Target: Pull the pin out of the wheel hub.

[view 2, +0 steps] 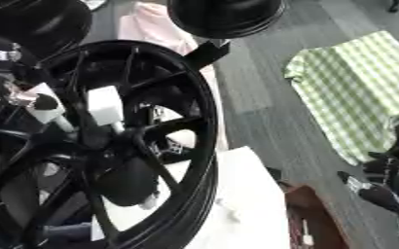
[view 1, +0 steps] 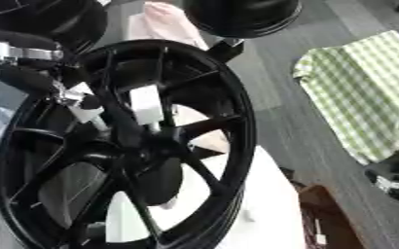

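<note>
A large black spoked wheel hub (view 1: 228, 121) stands upright and fills the left half of both views. Two white block-shaped pins with thin stems point in toward its centre: one (view 1: 145, 103) stands free between the spokes, the other (view 1: 85, 113) sits further left. My left hand (view 1: 34, 80) reaches in from the upper left past silver joints, and a black fingertip (view 2: 45, 102) rests on the left pin, pinching it. My right hand (view 2: 380, 187) shows at the lower right edge, away from the wheel, with its fingers relaxed and holding nothing.
The wheel rests on a white surface (view 1: 271, 209). A green checked cloth (view 1: 365, 87) lies on the grey floor to the right. A round black object (view 1: 241, 17) hangs at the top, a pink cloth (view 1: 165, 24) beside it. A brown item (view 1: 322, 209) sits at the lower right.
</note>
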